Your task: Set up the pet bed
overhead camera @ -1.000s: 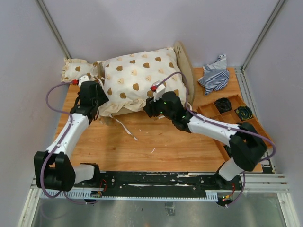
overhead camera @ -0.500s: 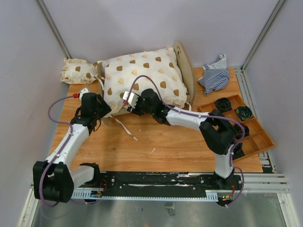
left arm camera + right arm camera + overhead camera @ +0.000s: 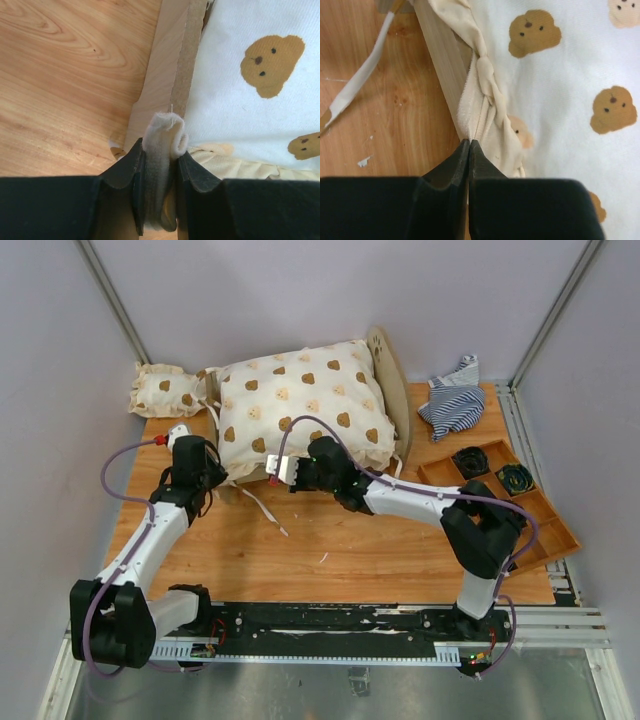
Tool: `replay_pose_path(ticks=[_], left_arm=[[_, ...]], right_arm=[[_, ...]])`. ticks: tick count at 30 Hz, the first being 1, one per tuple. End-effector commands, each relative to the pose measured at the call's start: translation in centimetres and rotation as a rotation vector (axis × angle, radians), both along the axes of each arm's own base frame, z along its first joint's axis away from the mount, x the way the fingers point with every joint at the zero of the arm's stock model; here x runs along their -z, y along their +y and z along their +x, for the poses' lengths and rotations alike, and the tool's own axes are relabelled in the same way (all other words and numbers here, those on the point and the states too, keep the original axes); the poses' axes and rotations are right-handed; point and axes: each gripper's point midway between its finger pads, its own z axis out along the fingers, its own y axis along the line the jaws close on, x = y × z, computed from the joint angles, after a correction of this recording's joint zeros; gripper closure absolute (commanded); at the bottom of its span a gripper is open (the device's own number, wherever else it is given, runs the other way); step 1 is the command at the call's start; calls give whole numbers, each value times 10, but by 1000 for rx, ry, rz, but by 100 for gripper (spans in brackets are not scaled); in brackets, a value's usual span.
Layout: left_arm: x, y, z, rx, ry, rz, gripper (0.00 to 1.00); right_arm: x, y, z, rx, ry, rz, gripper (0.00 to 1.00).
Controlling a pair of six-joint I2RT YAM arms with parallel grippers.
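Pet bed (image 3: 389, 380): far-centre of table (image 3: 350, 550), mostly hidden under the big cushion. Rounded end board stands up on its R side; a bit of light-wood rail shows at the near L corner.
Big cushion (image 3: 300, 405): cream w/ brown bear print, lying on the bed frame, frilled edge hanging over the near rail.
L gripper (image 3: 159, 162): at bed's near L corner, jaws pinched on a folded cream strap (image 3: 162, 135) right beside the board edge.
R gripper (image 3: 470, 145): at near rail, approx mid-cushion. Jaws fully closed, tips meeting at the end of a cream strip (image 3: 470, 112) by the twisted frill. Can't tell if the strip is actually caught.
Small cushion (image 3: 165, 390): same print, far L corner, just beside the big one.
Loose ribbon (image 3: 265, 508): on table just in front of bed, btwn the two grippers.
Striped cloth (image 3: 455, 400): blue-white, crumpled, far R, apart from bed.
Tray (image 3: 545, 515): wooden, w/ compartments, at R edge; dark coiled items in the far cells.
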Motion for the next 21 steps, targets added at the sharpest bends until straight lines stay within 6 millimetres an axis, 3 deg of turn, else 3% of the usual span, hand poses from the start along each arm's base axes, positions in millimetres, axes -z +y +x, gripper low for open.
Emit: replay_pose_path(ticks=[1,6,11,16,21], left_arm=[[-6,8,6,-116,-25,-58,86],[-6,14,3,-147,-12,-40,77],[-6,18,2,-164,2,-27,77],[-4,17,3,-167,9,-30,77],[2,17,3,-176,29,-40,76]], right_arm=[[-7,-17,-9,-79,16,-18,100],[16,-27,-28,-196,99,-26,100],[1,-50,-21,-191,98,48,100],[-24,-72,-27,-250,74,138,100],[-9,-69,-42,-327,134,155,100]])
